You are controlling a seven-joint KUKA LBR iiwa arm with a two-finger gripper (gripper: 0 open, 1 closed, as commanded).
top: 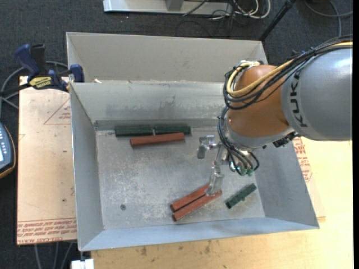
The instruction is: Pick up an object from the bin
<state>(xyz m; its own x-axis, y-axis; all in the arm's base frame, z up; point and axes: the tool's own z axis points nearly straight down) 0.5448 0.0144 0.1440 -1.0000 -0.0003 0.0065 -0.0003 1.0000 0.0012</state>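
My gripper (213, 188) reaches down at the front right of the bin floor, its fingertip touching the right end of a pair of red-brown bars (193, 202) that lie side by side at a slant. A short dark green bar (241, 196) lies just to the right of the fingertip, apart from it. A second finger (205, 146) shows higher up, near the wrist. Nothing is seen between the fingers.
Along the back wall lie two dark green bars end to end and a red-brown bar (157, 140) just in front of them. The arm with its orange cover and cables hangs over the bin's right side.
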